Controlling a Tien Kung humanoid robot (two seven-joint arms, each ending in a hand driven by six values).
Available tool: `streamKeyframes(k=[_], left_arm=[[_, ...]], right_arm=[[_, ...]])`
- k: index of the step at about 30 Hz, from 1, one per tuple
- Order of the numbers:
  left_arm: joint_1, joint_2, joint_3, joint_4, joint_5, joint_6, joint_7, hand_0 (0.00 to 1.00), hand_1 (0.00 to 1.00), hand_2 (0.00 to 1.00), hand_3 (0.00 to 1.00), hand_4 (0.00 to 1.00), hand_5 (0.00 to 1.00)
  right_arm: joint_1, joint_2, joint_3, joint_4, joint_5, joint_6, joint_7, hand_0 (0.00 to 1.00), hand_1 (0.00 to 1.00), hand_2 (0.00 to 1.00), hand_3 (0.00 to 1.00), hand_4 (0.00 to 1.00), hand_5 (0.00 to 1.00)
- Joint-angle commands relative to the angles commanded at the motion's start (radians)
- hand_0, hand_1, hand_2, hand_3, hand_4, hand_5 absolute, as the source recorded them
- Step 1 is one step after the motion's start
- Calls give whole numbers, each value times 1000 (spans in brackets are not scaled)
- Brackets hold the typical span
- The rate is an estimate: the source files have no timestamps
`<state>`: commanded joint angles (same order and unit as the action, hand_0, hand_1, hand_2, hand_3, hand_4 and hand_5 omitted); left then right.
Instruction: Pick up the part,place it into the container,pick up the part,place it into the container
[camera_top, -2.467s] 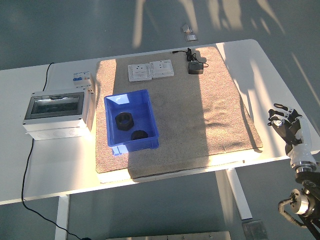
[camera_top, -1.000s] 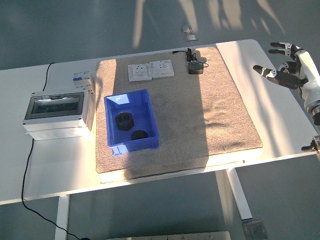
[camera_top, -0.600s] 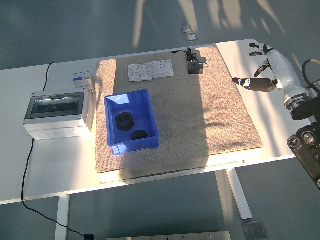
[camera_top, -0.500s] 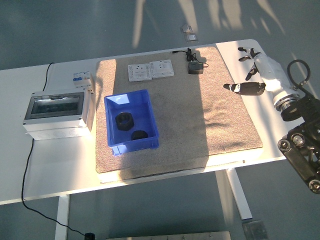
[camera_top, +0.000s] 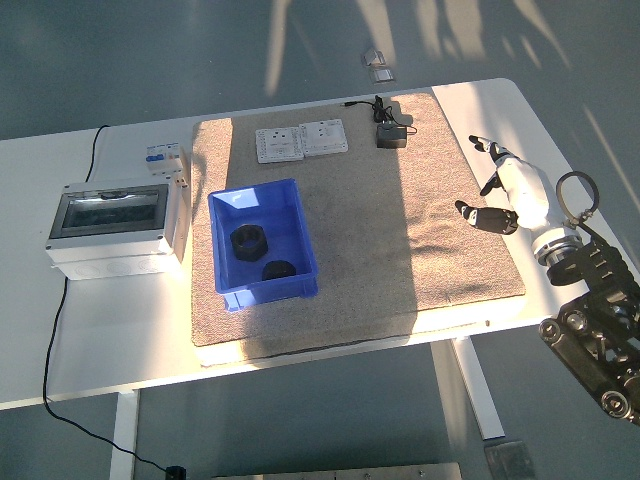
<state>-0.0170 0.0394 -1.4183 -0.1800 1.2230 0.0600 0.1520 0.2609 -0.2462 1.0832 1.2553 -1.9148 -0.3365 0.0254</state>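
As I brought the right arm back in from the table's edge, the right hand (camera_top: 497, 190) swung from beside the table, up past the far right corner, and then down over the right border of the beige mat (camera_top: 440, 250), where it now hung with its fingers (camera_top: 472, 213) spread and nothing held. Over that same stretch nothing on the mat shifted: the blue bin (camera_top: 262, 243) sat at the mat's left side, and both black parts lay inside it, the ring-shaped part (camera_top: 247, 241) toward the middle and the round part (camera_top: 277, 271) just nearer me, close to the bin's front wall. The left arm was out of view.

I judged from this that both placements were already done, since I could find no other loose black part on the mat; the hand's return over the mat had no obvious target. What else lay on the mat was at its far end: two white socket plates (camera_top: 300, 140) side by side and a black power adapter (camera_top: 390, 135) with its cord. Off the mat to the left stood a grey distribution box (camera_top: 112, 225) with a clear lid and a small circuit breaker (camera_top: 163, 158) behind it. The hand was well apart from all of these.
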Motion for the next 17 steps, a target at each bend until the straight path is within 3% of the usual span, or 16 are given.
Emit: streamKeyframes(k=[4,5,10,11,17], left_arm=[[-3,2,-5,0,8,0,3,705,714,754,825,721,711],[-3,2,-6,0,11,0,4,707,714,754,825,723,707],[0,3,-8,0,23,0,9,707,714,754,825,723,707],[1,4,-9,0,24,0,9,709,714,754,816,684,714],[8,6,-12,0,24,-1,8,709,714,754,816,684,714]], right_arm=[[-34,-16,-27,-26,145,-50,133,998,964,975,947,871,448],[-38,-19,-30,-28,187,-58,167,998,891,874,827,754,390],[-47,-18,-22,-20,356,-100,308,998,891,874,827,754,390],[-48,-18,-20,-17,389,-106,335,970,839,821,787,715,356],[-54,-16,-12,-14,548,-121,466,970,839,821,787,715,356]])
